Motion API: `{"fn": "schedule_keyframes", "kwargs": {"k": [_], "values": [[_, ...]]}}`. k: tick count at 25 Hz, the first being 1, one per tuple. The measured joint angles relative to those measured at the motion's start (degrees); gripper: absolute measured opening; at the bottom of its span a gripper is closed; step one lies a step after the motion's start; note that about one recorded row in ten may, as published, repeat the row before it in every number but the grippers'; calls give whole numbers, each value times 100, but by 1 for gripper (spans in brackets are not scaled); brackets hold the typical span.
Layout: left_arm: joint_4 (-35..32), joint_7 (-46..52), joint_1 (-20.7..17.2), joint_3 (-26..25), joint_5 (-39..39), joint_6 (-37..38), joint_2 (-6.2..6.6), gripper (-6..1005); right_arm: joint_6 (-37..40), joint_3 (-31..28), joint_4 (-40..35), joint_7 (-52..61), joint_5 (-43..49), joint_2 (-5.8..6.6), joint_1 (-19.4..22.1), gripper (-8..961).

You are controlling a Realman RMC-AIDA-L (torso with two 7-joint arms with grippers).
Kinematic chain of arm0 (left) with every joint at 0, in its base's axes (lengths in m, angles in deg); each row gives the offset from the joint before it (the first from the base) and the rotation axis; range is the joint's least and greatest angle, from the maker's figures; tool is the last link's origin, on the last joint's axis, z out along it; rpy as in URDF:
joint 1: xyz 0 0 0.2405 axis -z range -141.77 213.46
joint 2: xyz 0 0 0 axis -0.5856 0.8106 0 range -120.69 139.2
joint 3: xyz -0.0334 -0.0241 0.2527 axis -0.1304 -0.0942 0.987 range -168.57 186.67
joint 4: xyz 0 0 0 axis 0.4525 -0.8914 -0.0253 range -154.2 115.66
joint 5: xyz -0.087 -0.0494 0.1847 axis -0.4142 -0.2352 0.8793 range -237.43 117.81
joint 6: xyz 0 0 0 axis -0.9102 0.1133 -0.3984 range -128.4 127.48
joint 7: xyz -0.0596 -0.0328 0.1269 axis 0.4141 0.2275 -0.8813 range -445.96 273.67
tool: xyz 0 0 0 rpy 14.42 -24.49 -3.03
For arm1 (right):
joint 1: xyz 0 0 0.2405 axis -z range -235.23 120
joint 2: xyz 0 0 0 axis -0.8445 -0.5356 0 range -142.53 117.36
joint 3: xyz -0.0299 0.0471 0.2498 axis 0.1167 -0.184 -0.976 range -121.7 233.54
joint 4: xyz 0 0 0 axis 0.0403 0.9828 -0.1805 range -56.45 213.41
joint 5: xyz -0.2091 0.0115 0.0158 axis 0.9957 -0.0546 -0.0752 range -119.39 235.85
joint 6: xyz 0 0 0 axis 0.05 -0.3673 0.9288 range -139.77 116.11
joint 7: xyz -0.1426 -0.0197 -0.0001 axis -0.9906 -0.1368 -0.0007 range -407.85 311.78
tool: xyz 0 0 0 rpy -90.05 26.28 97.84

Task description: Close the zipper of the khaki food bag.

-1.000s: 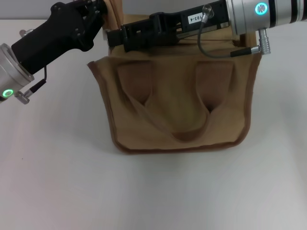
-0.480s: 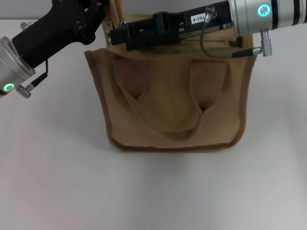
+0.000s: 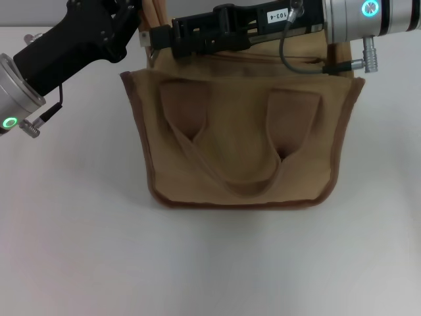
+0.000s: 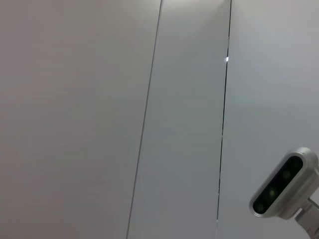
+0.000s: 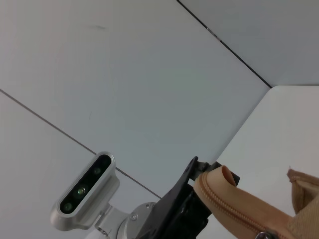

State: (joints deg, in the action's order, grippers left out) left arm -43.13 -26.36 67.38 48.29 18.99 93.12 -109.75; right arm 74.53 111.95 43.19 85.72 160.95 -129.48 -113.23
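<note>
While the khaki food bag (image 3: 240,141) stands upright on the white counter (image 3: 79,250) with its front face and loop handle (image 3: 240,171) turned toward the robot, both arms reach over its top edge. The left pincer (image 3: 141,23) sits at the bag's left top corner, gripping the tail of zip tape (image 5: 234,201) that sticks up there, apparently to hold the tape taut so the slider can run freely. The right pincer (image 3: 158,41) lies along the bag's top, its tip beside that same left corner, where the zipper (image 3: 263,58) ends; whether its jaws are pinched on the pull tab I cannot tell. A small silver slider (image 5: 261,235) shows on the tape just beside the held tail, so the zip looks still open.
</note>
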Motion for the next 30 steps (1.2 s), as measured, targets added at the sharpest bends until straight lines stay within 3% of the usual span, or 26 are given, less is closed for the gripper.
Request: {"fn": "schedule_keyframes", "kwargs": {"k": [30], "values": [[53, -99, -5, 55, -203, 68, 15, 22, 16, -5, -119, -159, -16, -46, 61, 685]]}}
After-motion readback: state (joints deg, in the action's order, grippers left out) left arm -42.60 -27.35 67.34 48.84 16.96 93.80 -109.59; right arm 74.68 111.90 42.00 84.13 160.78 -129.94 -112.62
